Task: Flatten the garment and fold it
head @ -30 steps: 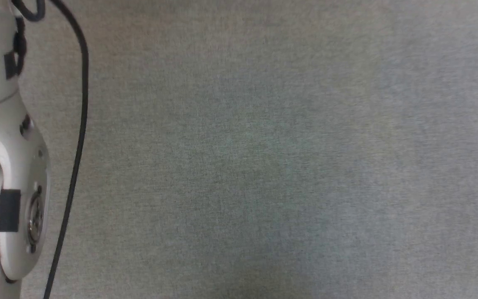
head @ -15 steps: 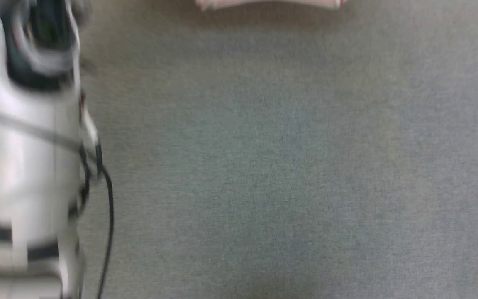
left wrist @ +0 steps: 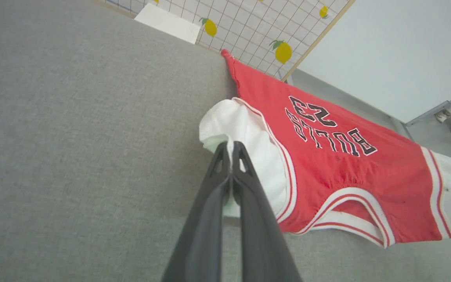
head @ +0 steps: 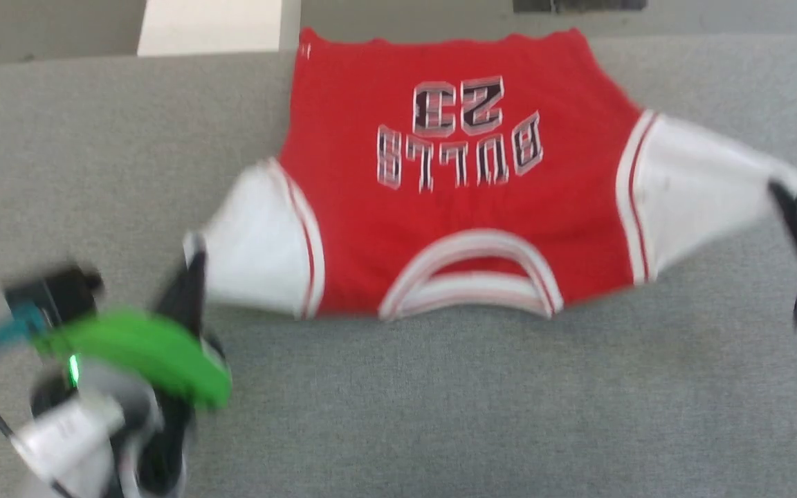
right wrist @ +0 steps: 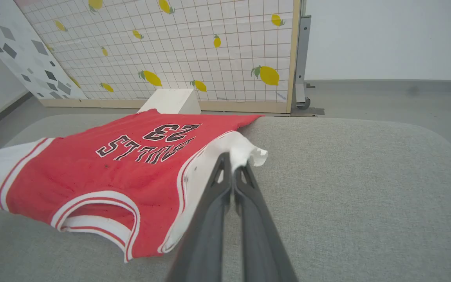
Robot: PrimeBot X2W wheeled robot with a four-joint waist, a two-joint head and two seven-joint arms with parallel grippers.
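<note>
The garment [head: 454,200] is a red jersey tee with white sleeves, held print-up over the grey padded surface [head: 440,401], its "BULLS 23" lettering upside down in the head view and its striped collar nearest me. Its far hem hangs over the back edge. My left gripper [head: 194,259] is shut on the end of the white sleeve [left wrist: 245,137] on the left. My right gripper [head: 779,190] is shut on the end of the other white sleeve [right wrist: 237,150]. The garment [left wrist: 327,156] is stretched between the two, both sleeves pulled outward and lifted.
Past the far edge of the surface stand a white box [right wrist: 170,101] and a grid-patterned panel with lemons [right wrist: 194,51] on the floor. The grey surface [right wrist: 347,188] stretches wide on both sides of the garment and in front of the collar.
The head camera has swung up: earlier it showed bare grey surface and a pale forearm, now the whole garment and both grippers. Both arms are moving, but which way they have moved since then cannot be told apart.
</note>
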